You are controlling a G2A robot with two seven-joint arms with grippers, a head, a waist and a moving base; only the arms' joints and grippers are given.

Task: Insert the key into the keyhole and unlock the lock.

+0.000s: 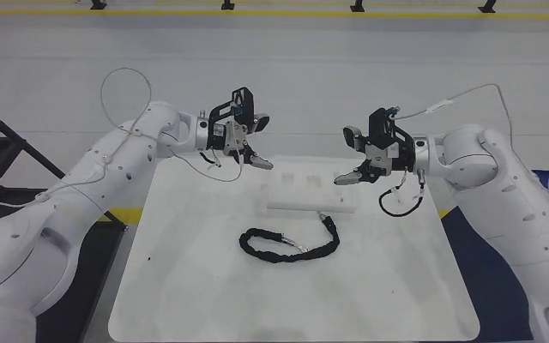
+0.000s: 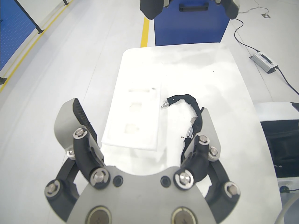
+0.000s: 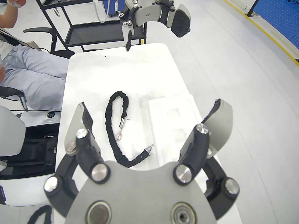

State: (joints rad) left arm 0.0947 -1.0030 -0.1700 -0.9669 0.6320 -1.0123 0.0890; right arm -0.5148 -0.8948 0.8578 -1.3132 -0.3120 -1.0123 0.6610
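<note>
All steps done, by my judgement. Left gripper (image 1: 262, 143): jaws spread wide, nothing held, above the table (image 1: 171, 283) at its far side. Centre: black cable lock (image 1: 287, 244) lies curled on the table, just beside the white foam tray (image 1: 309, 195). A small key (image 3: 119, 137) seems to sit at its barrel; whether it is inserted is unclear. Right gripper (image 1: 349, 158): equally wide, empty. Remaining: only drawing the arms back.

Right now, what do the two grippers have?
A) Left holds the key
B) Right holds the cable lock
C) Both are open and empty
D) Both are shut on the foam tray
C: the left gripper and right gripper both hang open above the table, while the cable lock lies loose on it.
</note>
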